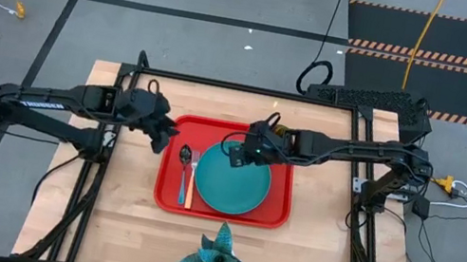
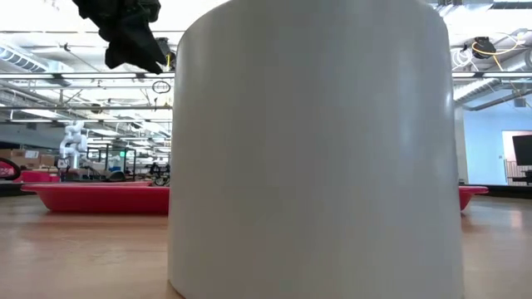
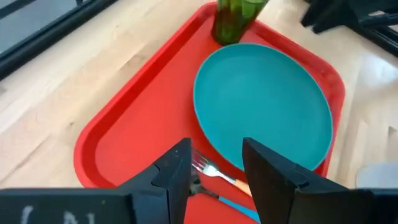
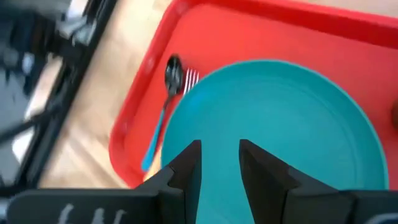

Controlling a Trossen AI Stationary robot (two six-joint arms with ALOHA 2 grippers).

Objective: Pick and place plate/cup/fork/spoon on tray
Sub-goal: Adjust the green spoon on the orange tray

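- Right now we see our left gripper (image 3: 214,168) with its two dark fingers parted and nothing between them, poised over the tray's far-left corner, above the fork and spoon.
- Our right gripper (image 4: 219,163) hangs over the plate, fingers also spread with a gap, gripping nothing; smooth teal shows through the gap.
- Seen from above, the left gripper (image 1: 159,132) sits at the tray's left rim and the right gripper (image 1: 239,154) at the plate's upper edge.
- The plate (image 1: 231,181) is round, flat, matte teal, lying in the middle of the tray.
- The tray (image 1: 167,192) is glossy red plastic, rectangular with rounded corners and a raised rim, resting on the pale wood table (image 1: 307,260).
- The fork (image 3: 217,173), metal tines and orange handle, lies on the tray just left of the plate, with the spoon (image 4: 163,106), dark metal bowl and light blue handle, alongside it.
- The cup (image 3: 235,18), translucent olive-green, stands on the tray at the plate's far edge, seen from our left wrist.
- A spiky teal plant in a white pot stands on the table in front of the tray, well apart.
- A plain white cylinder (image 2: 314,149) fills the low view.
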